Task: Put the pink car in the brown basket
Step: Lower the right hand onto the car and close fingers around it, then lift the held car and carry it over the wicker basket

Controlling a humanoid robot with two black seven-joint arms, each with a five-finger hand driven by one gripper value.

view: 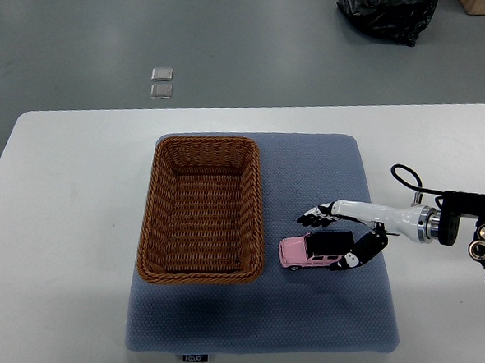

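Observation:
A pink toy car (301, 252) with a dark roof lies on the blue-grey mat (300, 317), just right of the brown wicker basket (250, 186). My right hand (331, 238) reaches in from the right edge and sits over the car's right half. Its fingers (316, 213) are spread above the car and the thumb (362, 251) is below it, touching or nearly touching, without a closed hold. The basket has nothing inside. The left arm does not show.
The mat lies on a white table (67, 220). A black cable (407, 179) loops by my right wrist. On the grey floor beyond the table are a black bag (389, 13) and two small clear squares (161, 82).

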